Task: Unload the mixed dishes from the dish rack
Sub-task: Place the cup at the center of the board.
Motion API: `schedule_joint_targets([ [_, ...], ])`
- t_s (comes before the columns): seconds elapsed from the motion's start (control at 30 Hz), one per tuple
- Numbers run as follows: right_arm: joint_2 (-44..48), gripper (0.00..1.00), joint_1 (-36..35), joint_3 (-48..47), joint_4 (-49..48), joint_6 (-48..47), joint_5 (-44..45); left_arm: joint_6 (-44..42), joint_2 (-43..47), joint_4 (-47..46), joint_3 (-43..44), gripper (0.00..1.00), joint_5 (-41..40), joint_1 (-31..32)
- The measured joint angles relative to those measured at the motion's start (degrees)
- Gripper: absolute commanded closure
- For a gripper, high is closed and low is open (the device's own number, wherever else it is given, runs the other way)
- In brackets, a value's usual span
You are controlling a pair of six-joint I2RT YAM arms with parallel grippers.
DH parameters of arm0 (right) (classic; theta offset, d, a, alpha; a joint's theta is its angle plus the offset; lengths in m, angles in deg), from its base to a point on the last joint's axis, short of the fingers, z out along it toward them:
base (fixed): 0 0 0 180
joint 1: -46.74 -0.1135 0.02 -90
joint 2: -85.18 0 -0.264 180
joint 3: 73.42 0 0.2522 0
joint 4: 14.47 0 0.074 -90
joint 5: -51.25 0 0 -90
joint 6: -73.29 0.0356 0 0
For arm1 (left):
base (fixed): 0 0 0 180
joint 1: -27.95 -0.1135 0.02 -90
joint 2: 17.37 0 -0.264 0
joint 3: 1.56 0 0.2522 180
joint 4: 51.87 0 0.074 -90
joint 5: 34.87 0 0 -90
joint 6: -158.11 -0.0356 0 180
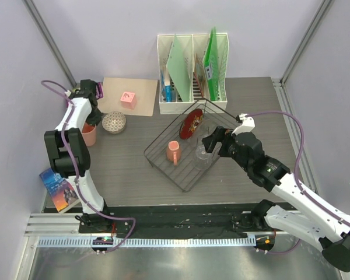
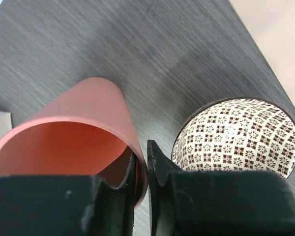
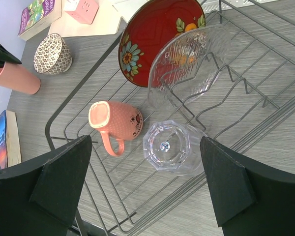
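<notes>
Bowl (image 2: 238, 132) rim behind left end effector (image 2: 141, 169)

**A:** Rack items, colours?

**B:** Plate (image 3: 157, 39): glossy red, one pale-blue daisy with a yellow centre, orange blossoms with green leaves. Mug (image 3: 119, 122): salmon pink, finely dotted, small dark motif on the side. Glass (image 3: 169, 147) and ribbed dish (image 3: 187, 64): both clear. Rack (image 1: 184, 169): black wire.

**A:** Everything else?

**B:** Cup (image 2: 78, 132): plain salmon pink, no pattern. Bowl (image 2: 236, 132): white with a brown lattice of tiny flowers, inside and out. Table (image 1: 122, 169): grey wood grain. Block (image 1: 128, 98): pink. Mat (image 1: 114, 99): beige. Holder (image 1: 181, 108): white. Folders (image 1: 178, 61): green.
</notes>
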Motion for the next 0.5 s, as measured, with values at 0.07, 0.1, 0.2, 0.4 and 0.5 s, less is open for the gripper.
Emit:
schedule_joint_targets([
  [0.07, 0.0, 0.03, 0.0, 0.0, 0.0, -0.1, 0.0, -0.3, -0.2, -0.5, 0.0, 0.78, 0.6, -0.1],
  [0.1, 0.0, 0.03, 0.0, 0.0, 0.0, -0.2, 0.0, -0.4, -0.3, -0.7, 0.0, 0.74, 1.1, -0.1],
  [0.2, -0.1, 0.03, 0.0, 0.0, 0.0, -0.2, 0.0, -0.7, -0.6, -0.7, 0.0, 0.55, 2.2, -0.2],
  [0.4, -0.9, 0.03, 0.0, 0.0, -0.1, -0.4, 0.0, -0.6, 0.1, -0.7, 0.0, 0.53, 2.6, -0.2],
  [0.5, -1.8, 0.03, 0.0, 0.0, -0.1, -0.5, 0.0, -0.6, 2.4, -0.6, -0.1, 0.52, 2.6, -0.2],
])
